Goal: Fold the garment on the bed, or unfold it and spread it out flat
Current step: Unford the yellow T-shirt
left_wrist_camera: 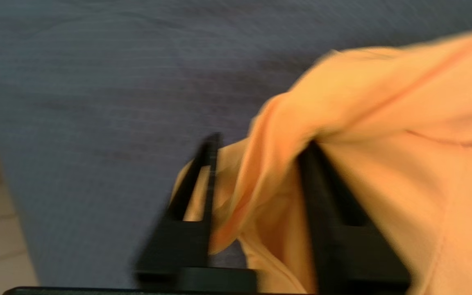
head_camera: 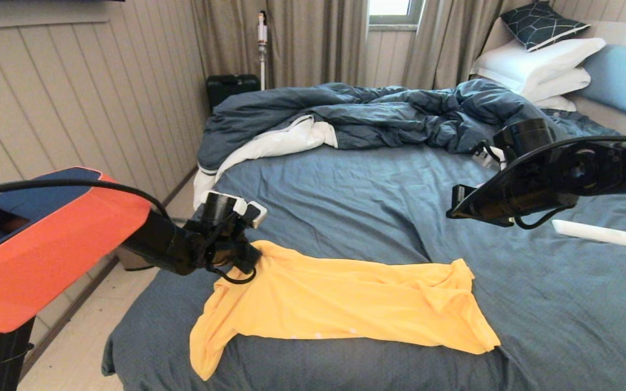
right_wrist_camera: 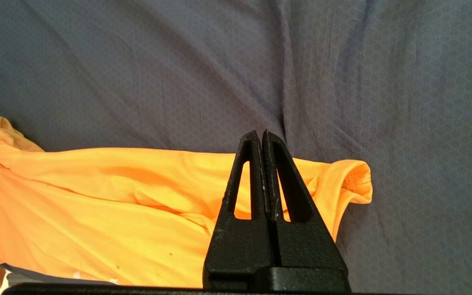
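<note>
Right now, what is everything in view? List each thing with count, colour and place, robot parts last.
garment: one, yellow-orange, spread lengthwise on the bed's near part.
bed: one, slate-blue sheet.
duvet: one, dark blue with white underside, rumpled at the far side.
pillows: a stack, white, one dark patterned on top, by the light blue headboard.
white flat object: one, on the sheet at right.
suitcase: one, dark, on the floor by the wall.
left gripper: black, fabric between its fingers, at the garment's left end.
right gripper: black, shut, empty, above the garment's right end.
</note>
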